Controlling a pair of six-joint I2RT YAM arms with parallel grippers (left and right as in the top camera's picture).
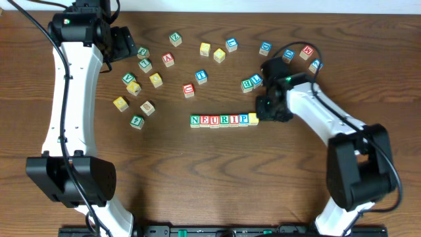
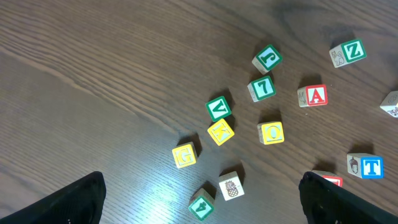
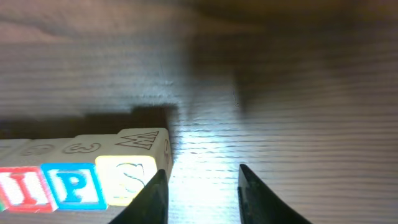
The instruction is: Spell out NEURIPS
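A row of letter blocks (image 1: 222,120) reads N, E, U, R, I, P in the middle of the table, with a yellow S block (image 1: 253,118) at its right end. In the right wrist view the I, the P (image 3: 76,185) and the S block (image 3: 129,177) show at the lower left. My right gripper (image 3: 202,193) is open and empty, just right of the S block, its left finger next to it. In the overhead view it (image 1: 266,109) sits at the row's right end. My left gripper (image 2: 199,202) is open and empty, high over the loose blocks at the upper left.
Loose letter blocks lie scattered across the far half of the table (image 1: 197,164), including a red A (image 2: 313,96), a green Z (image 2: 351,51), a yellow G (image 2: 185,155), a pineapple block (image 2: 230,185) and a blue T (image 2: 369,166). More blocks (image 1: 306,52) lie behind the right arm.
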